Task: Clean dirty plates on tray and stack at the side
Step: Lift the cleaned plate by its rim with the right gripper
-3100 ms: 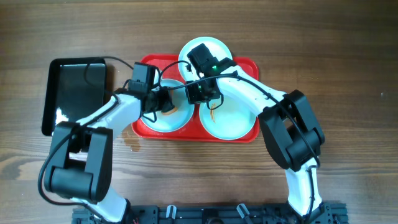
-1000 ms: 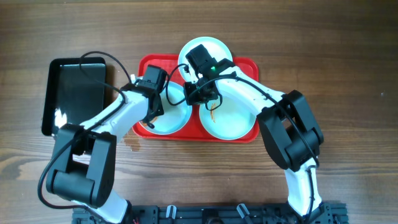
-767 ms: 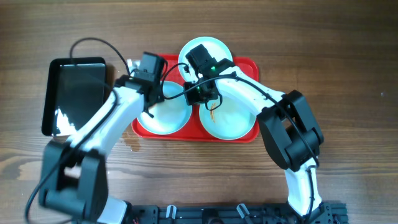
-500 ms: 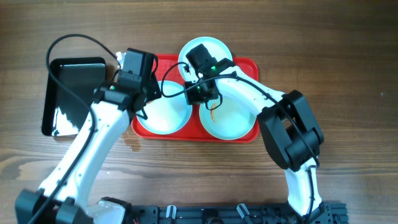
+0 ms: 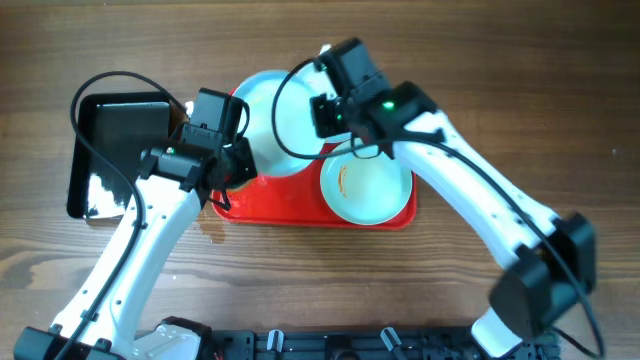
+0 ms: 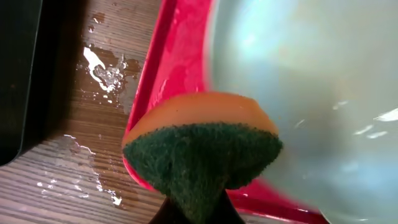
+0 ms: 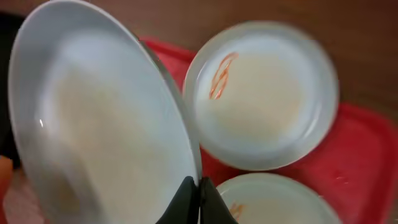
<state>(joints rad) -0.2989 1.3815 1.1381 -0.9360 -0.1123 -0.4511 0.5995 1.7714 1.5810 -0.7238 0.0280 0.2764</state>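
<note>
My right gripper [image 5: 322, 118] [image 7: 199, 193] is shut on the rim of one pale plate [image 5: 272, 122] [image 7: 93, 137], held tilted above the left half of the red tray [image 5: 275, 205] [image 7: 367, 162]. Its face looks free of smears. Two more plates lie on the tray, each with an orange smear: one [image 5: 367, 188] [image 7: 264, 93] fully in view, the other [image 7: 273, 199] mostly cut off. My left gripper [image 5: 228, 170] [image 6: 198, 211] is shut on an orange sponge with a green scouring face [image 6: 202, 149], at the tray's left rim [image 6: 180, 56] beside the held plate [image 6: 311, 93].
A glossy black tray [image 5: 115, 150] [image 6: 18, 62] lies left of the red tray. Water is spilled on the wooden table by the red tray's left corner [image 5: 210, 228] [image 6: 102, 68]. The right arm reaches across the tray's far right corner.
The right gripper has lifted the left plate off the tray and tipped it up toward the far left. The left arm has drawn back leftward with the sponge to the tray's rim.
</note>
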